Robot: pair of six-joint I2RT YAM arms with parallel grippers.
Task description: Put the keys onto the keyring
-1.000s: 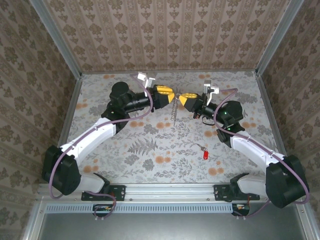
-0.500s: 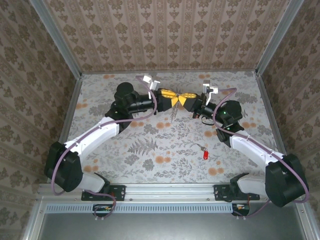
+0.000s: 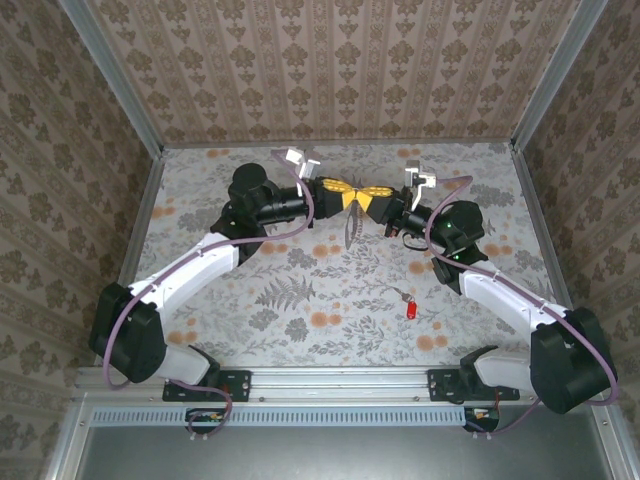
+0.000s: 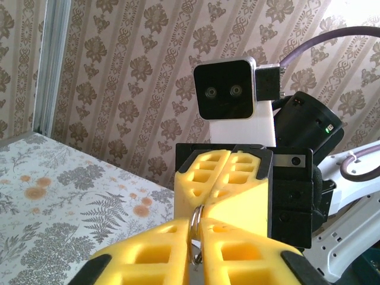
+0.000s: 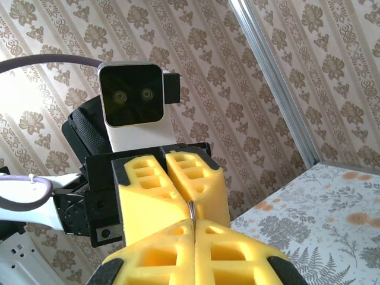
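The keyring [image 4: 195, 221] is pinched by both left fingers [image 4: 148, 255] and right fingers [image 5: 237, 252], each pair pressed shut, tips meeting mid-air. The key [image 3: 410, 310] is seen lying on the counter [image 3: 300, 320], well apart.

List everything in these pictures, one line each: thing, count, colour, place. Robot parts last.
keys: one, silvery with a red end, lying on the table right of centre, apart from both end effectors.
keyring: one, brownish-grey, hanging over the far middle of the table, pinched from both sides.
table: one, grey floral print with orange flowers.
walls: three, beige patterned wallpaper, at left, back and right.
arms: two, white and black, reaching in from the near edge.
cables: two, purple, one along each arm.
left end effector: yellow fingers, shut on the keyring.
right end effector: yellow fingers, shut on the keyring, tip to tip with the left.
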